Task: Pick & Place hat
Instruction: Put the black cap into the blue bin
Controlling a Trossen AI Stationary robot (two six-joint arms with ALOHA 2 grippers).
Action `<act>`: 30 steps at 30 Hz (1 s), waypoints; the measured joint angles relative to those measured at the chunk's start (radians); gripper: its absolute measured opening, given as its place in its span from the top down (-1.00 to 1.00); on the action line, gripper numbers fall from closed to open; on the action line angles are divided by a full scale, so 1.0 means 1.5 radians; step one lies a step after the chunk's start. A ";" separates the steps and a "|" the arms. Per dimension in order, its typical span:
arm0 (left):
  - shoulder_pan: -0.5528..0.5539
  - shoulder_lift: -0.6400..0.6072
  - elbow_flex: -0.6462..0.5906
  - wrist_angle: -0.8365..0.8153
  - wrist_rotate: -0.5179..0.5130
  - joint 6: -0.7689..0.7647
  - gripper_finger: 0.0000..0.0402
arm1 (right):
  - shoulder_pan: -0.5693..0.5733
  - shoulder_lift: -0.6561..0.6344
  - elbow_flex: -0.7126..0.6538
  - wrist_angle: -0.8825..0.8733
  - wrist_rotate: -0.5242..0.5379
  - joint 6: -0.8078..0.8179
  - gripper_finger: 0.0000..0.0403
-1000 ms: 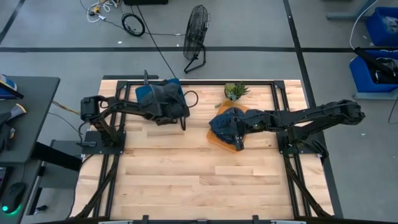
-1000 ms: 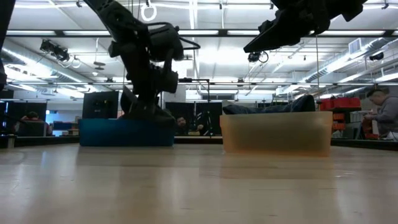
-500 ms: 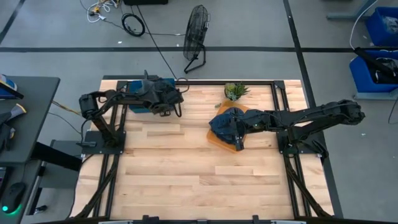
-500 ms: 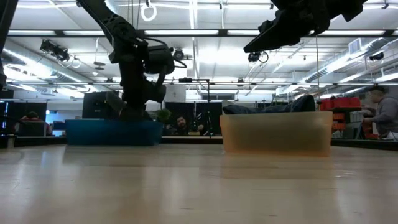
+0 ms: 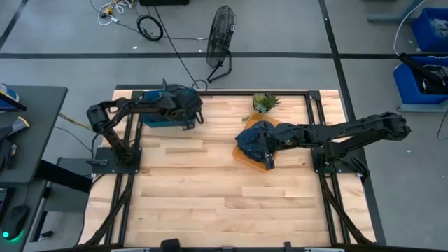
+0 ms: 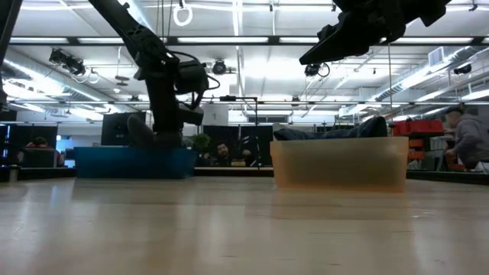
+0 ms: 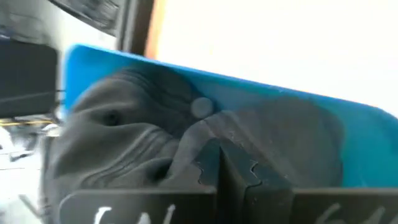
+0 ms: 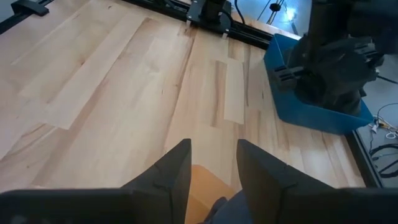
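A dark grey hat [image 7: 137, 137] lies in a blue bin [image 5: 155, 117] at the table's far left; its crown shows above the bin rim in the low view [image 6: 140, 130]. My left gripper [image 7: 217, 171] reaches down into the bin [image 6: 134, 162] and is shut over the hat, with no cloth between its fingers. A dark blue hat [image 5: 252, 136] lies in a tan bin [image 5: 245, 159] at the table's far middle. My right gripper [image 8: 211, 165] hovers open above that bin [image 6: 340, 162], touching nothing. My left gripper has its two fingers shut together over the grey hat's crown [image 7: 198, 140], not far from the top button [image 7: 202, 107]. The fingers come from above, slanting down into the bin. The hat rests inside the blue bin, its cloth wrinkled and slack.
A small potted plant [image 5: 264, 102] stands at the far edge next to the tan bin. Bare wooden table [image 5: 224, 203] spreads over the near half. A fan [image 5: 220, 42] stands on the floor beyond the table. People sit in the room behind [image 6: 466, 145].
My left gripper has gone toward the table's far left corner and down with the grey hat, which now lies inside the blue bin rather than hanging over its right side. The blue bin has slid a little toward the left edge.
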 joint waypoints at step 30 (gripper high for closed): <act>0.132 -0.115 0.001 -0.223 -0.088 -0.275 0.98 | 0.000 0.000 0.000 -0.010 0.000 0.000 0.34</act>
